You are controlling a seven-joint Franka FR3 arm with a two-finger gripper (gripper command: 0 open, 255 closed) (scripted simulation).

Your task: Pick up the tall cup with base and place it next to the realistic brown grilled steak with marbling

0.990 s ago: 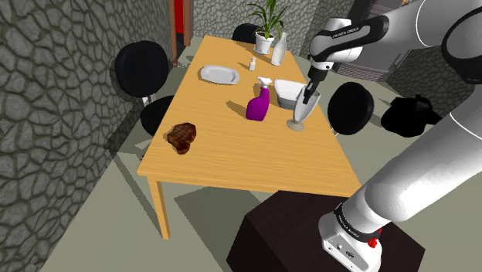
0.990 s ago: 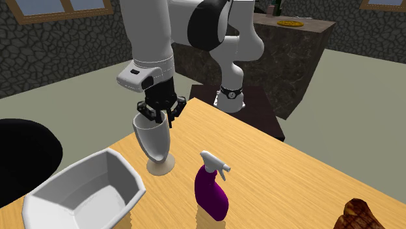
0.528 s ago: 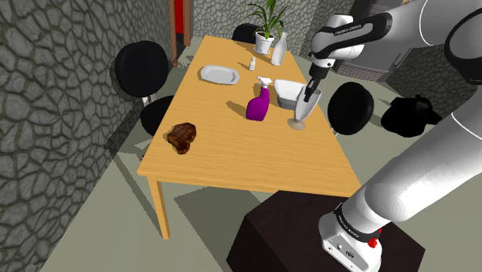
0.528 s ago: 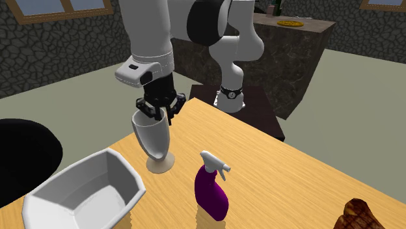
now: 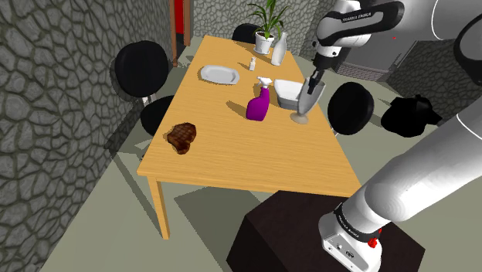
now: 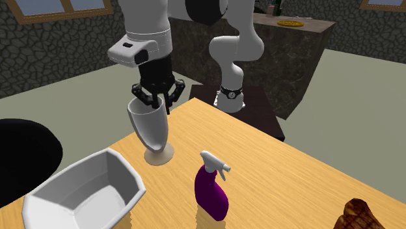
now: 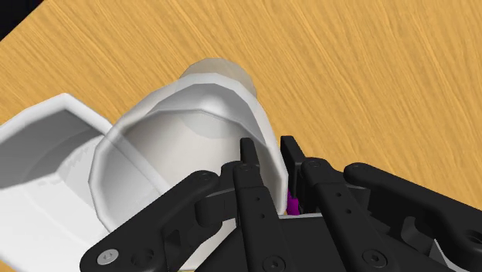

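shoulder view takes in the long wooden table, and the white arm reaches over its right side. its black claw sits at the top of the pale footed cup, which leans just beside a white bowl and near a purple spray bottle. the claw is clenched on the cup's rim. in the wrist view one finger is inside the cup and the other outside, with the thin wall pinched between them. whether the foot rests on the wood i cannot tell. the brown steak lies well apart, near the table edge at the shoulder view's left. the second exterior view cuts it off at its lower right corner. the cup is smooth and faceted and widens upward from a round foot. the bowl is angular, the table has streaked grain, and the steak is dark-ridged.
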